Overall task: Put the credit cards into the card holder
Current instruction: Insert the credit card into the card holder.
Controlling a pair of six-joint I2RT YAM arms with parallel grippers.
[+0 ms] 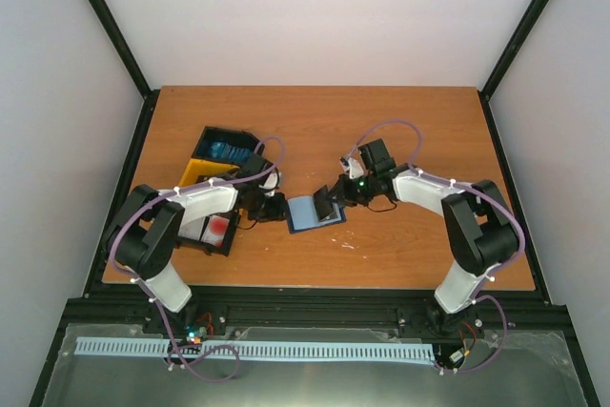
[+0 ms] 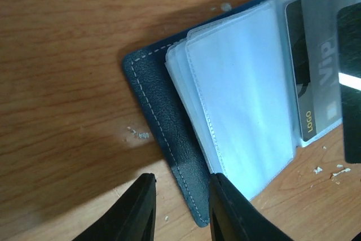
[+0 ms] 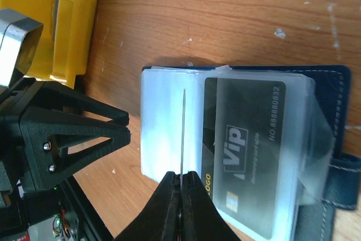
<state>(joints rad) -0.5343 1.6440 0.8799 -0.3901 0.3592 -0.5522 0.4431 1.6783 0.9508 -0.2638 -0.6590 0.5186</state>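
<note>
Here, an orange-brown wooden tabletop (image 1: 381,131), scuffed and dotted with pale crumbs, fills the middle of the overhead view. It is boxed in by plain white walls (image 1: 315,16) and black frame posts (image 1: 105,21). The dark navy folding card holder (image 1: 307,214) lies open just below centre with its clear plastic sleeves up, one holding a dark grey "VIP" card (image 3: 248,156). The right gripper (image 3: 181,182) is pinched tight on a thin dark card (image 2: 351,43), held on edge over the sleeves. The left gripper (image 2: 181,207), at the holder's left, stands partly parted with nothing clamped; the holder's stitched corner shows in the gap. A black-and-yellow tray (image 1: 195,171) sits left of centre.
</note>
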